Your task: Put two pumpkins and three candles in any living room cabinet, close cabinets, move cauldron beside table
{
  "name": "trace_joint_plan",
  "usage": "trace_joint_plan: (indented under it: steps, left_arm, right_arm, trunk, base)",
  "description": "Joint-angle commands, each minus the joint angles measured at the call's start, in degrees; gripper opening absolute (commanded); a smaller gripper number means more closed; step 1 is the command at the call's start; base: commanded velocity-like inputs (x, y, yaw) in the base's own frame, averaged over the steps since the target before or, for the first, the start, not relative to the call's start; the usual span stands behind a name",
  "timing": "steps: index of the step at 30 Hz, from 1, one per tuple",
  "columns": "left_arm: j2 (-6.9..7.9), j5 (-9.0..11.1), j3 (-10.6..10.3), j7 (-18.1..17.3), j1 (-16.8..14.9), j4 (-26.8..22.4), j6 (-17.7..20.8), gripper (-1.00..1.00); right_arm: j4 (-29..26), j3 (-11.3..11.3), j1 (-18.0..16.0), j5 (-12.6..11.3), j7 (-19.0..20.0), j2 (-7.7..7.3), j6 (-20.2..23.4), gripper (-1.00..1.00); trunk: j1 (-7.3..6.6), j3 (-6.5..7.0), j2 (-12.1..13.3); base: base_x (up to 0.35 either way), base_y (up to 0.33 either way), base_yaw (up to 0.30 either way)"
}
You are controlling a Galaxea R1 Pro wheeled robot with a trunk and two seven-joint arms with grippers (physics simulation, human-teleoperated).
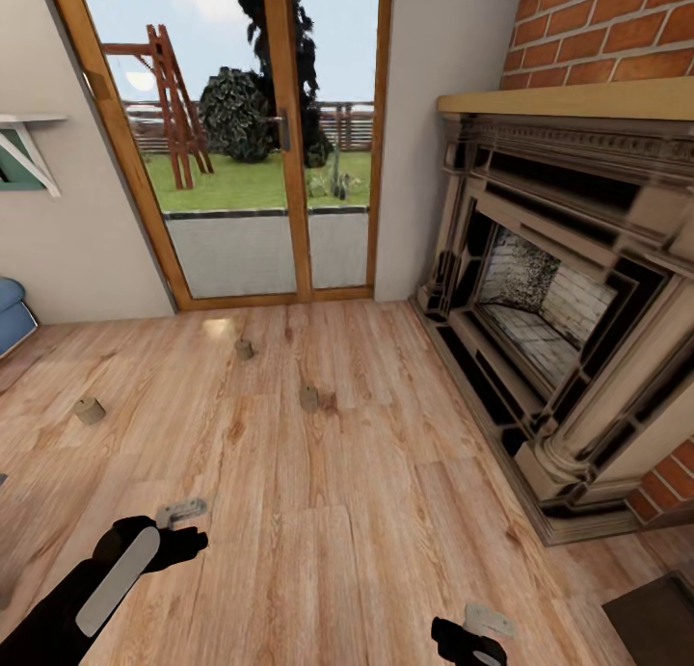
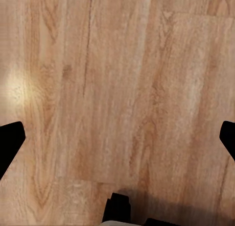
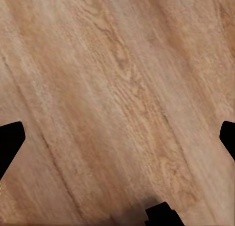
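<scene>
Three candles are seen on the floor; the middle one (image 1: 308, 397) lies ahead of the left claw (image 1: 183, 512), which is nearer. Both claws are spread wide and nothing is held.

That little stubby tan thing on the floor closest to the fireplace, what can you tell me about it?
It is a candle, a short, stubby cylinder in a dull tan-beige, waxy-looking as far as the head view tells. It stands upright on the wooden floor, casting a small dark shadow to one side. Nothing else touches it; neither end effector is near. Two similar candles sit apart from it, one nearer the glass door, one further left. Any wick is too small to make out.
</scene>
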Motion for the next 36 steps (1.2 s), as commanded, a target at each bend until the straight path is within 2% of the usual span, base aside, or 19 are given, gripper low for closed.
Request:
trace_joint_plan:
  steps: [1,5,11,15,21,36]
  left_arm:
    - [0.07,-0.1,-0.1,1.1,-0.1,-0.1,-0.1,1.00]
    - [-0.13,-2.0,-0.1,2.7,-0.1,0.5,-0.7,1.00]
    - [-0.01,-2.4,-0.1,3.1,-0.2,1.4,-2.4,1.00]
    - [-0.18,-2.5,-0.1,3.2,-0.2,1.4,-2.6,1.00]
    - [-0.17,-2.6,-0.1,3.1,-0.3,1.4,-2.6,1.00]
    - [-0.19,-2.6,-0.1,3.1,-0.2,1.4,-2.6,1.00]
  right_arm:
    - [0.0,0.6,0.0,-0.1,-0.3,0.27,-0.1,1.00]
    - [0.0,0.7,0.0,2.6,-0.4,0.77,0.8,1.00]
    - [-1.1,0.8,0.0,4.9,0.5,0.84,0.7,1.00]
    - [-1.9,1.1,0.0,5.2,0.6,0.87,0.7,1.00]
    - [-2.4,4.1,0.0,5.2,0.6,0.87,0.5,1.00]
    - [-4.2,4.5,0.0,5.3,0.9,0.87,-0.2,1.00]
  trunk:
    - [0.00,-0.05,0.0]
    - [0.00,-0.05,0.0]
    - [0.00,-0.05,0.0]
    - [0.00,-0.05,0.0]
    - [0.00,-0.05,0.0]
    - [0.00,-0.05,0.0]
  base:
    - [0.000,0.000,0.000]
    - [0.094,0.051,0.000]
    - [0.137,0.089,0.000]
    - [0.018,0.167,0.000]
    - [0.003,0.118,0.000]
    - [0.150,0.167,0.000]
